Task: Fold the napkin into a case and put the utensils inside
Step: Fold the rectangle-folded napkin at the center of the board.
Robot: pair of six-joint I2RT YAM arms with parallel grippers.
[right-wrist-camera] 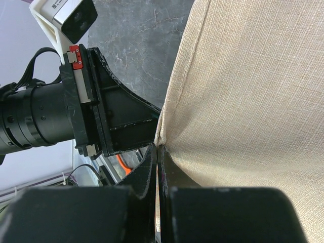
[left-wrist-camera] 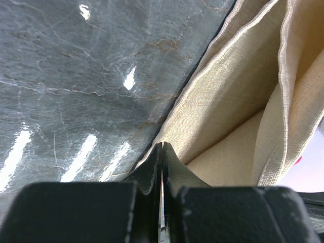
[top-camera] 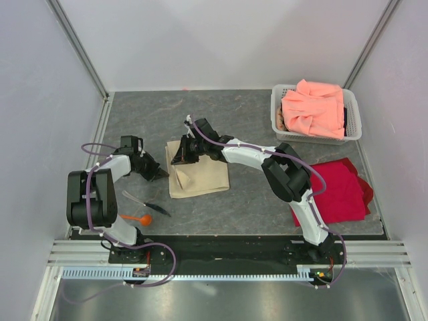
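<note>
The beige napkin [top-camera: 204,175] lies partly folded on the grey table, with a slanted crease near its left side. My right gripper [top-camera: 179,159] is shut on the left edge of the napkin's upper layer, and the right wrist view shows the edge [right-wrist-camera: 167,134] pinched at its tips [right-wrist-camera: 158,147]. My left gripper [top-camera: 164,174] is shut at the napkin's left edge [left-wrist-camera: 228,101], its tips [left-wrist-camera: 162,146] meeting the cloth. The orange spoon [top-camera: 137,217] and the thin dark utensil [top-camera: 148,204] lie on the table near the left arm's base.
A white basket [top-camera: 275,107] holding a salmon-pink cloth [top-camera: 313,107] stands at the back right. A red cloth [top-camera: 338,187] lies at the right, by the right arm. The left arm's camera and fingers [right-wrist-camera: 126,126] fill the left of the right wrist view.
</note>
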